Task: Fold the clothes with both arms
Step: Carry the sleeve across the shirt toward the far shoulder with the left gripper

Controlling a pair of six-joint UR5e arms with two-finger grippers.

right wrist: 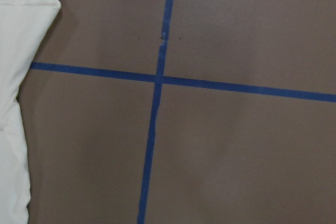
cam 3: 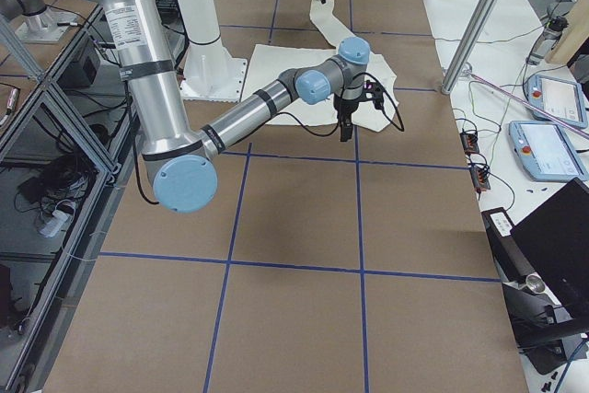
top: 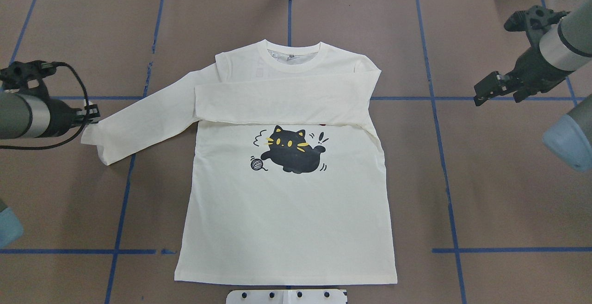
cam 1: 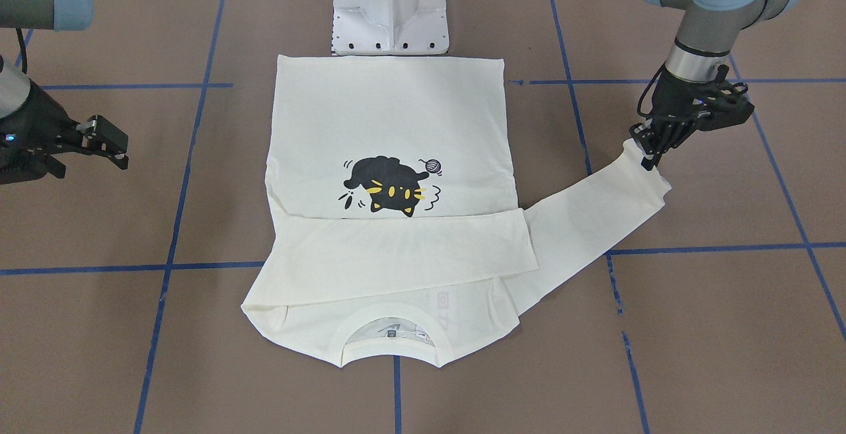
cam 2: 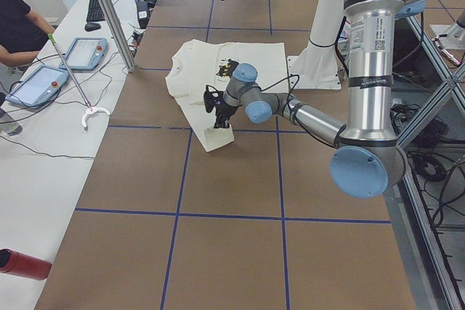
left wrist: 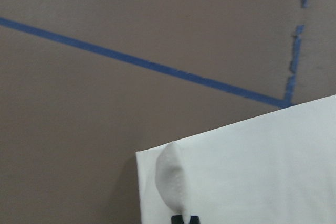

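One brown surface [top: 508, 202] with blue tape lines [top: 451, 165] carries everything. Shirt [top: 286, 220] lies flat at its middle, cat print [top: 289, 153] up, collar on the far side from the robot, hem near the white pedestal [cam 1: 390, 8].

Left arm [top: 27, 116] reaches in low at the shirt's side. Right arm [top: 559, 49] is off to the other side, well apart from the cloth.

Folded sleeve [top: 277, 105], the one on the robot's right, already lies across the chest just above the print. Spread sleeve [top: 138, 123] on the robot's left slants out onto bare surface.

Left pincer [cam 1: 649, 150] is at the end of the spread sleeve, jaws closed together on the cuff [left wrist: 170, 179]. Its wrist view shows a small ridge of cloth pinched up at the fingertips. Right pincer [cam 1: 109, 146] has jaws parted, holds nothing and hangs clear of the shirt, with only the shirt's edge in its wrist view.

Step in hand, by my read: second sleeve fold, grasp made, carry not yet done. Next move calls for lifting the cuff a little and carrying it across the chest to lie over the folded sleeve, keeping the sleeve untwisted and not dragging the body out of square, then letting go. Body folds remain after that, likely needing both arms.
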